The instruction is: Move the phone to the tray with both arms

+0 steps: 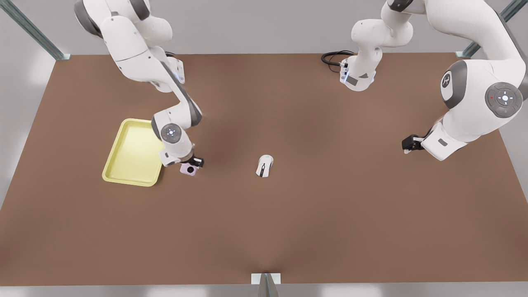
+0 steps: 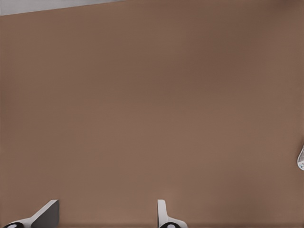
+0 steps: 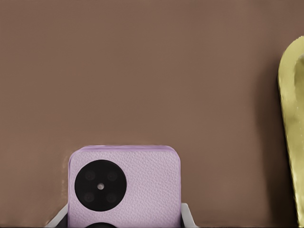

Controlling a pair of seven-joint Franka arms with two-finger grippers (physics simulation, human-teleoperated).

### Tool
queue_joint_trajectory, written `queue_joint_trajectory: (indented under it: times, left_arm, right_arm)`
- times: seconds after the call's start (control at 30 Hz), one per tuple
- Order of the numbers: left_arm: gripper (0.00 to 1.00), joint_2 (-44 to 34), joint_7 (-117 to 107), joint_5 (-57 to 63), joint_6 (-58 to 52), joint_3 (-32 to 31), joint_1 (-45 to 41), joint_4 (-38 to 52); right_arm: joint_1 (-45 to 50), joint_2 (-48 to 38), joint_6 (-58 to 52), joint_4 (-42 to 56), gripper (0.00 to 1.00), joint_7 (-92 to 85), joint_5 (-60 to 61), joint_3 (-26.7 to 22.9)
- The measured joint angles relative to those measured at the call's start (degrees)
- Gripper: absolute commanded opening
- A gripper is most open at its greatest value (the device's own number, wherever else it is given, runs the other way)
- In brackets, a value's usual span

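Note:
The pink phone [image 1: 189, 169] is just off the pale yellow tray [image 1: 132, 156], on the side toward the front view's right. My right gripper [image 1: 192, 162] is shut on the phone. In the right wrist view the phone [image 3: 124, 185] sits between the fingers [image 3: 188, 216], its black camera circle facing up, and the tray's rim [image 3: 290, 118] is close beside it. My left gripper [image 1: 408, 144] waits high over the table at the front view's right. Its fingers [image 2: 164, 213] stand open with nothing between them.
A white computer mouse [image 1: 264, 165] lies on the brown table near the middle; its edge [image 2: 300, 156] shows in the left wrist view. A black cable [image 1: 332, 57] loops at the back edge by an arm base.

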Motion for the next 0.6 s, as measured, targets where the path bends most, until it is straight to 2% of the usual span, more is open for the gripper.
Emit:
queue_joint_trajectory:
  times: [0.1,0.23,0.3,0.4,0.43,0.6]
  left_arm:
    - [1.0,0.0,0.0,0.0,0.0,0.0,0.0,0.0]
    - [1.0,0.0,-0.1,0.0,0.0,0.0,-0.1,0.0]
    - [1.0,0.0,-0.1,0.0,0.0,0.0,-0.1,0.0]
    - [1.0,0.0,-0.2,0.0,0.0,0.0,-0.1,0.0]
    - [1.0,0.0,-0.2,0.0,0.0,0.0,-0.1,0.0]
    - [1.0,0.1,-0.3,0.0,-0.1,0.0,-0.1,0.0]
  right_arm:
    - [-6.6,-6.4,0.1,-7.1,0.78,-3.8,0.0,0.0]
    - [-19.3,-9.3,-0.2,-10.9,0.78,-11.7,0.1,-1.4]
    - [-21.6,-9.5,-0.5,-11.3,0.78,-16.1,0.1,-4.2]
    - [-22.4,-9.3,-0.7,-11.7,0.79,-21.9,0.2,-5.5]
    - [-22.1,-9.1,-0.8,-11.8,1.0,-23.6,0.2,-5.6]
    - [-21.7,-8.6,-1.0,-11.7,1.0,-30.8,0.1,-5.7]
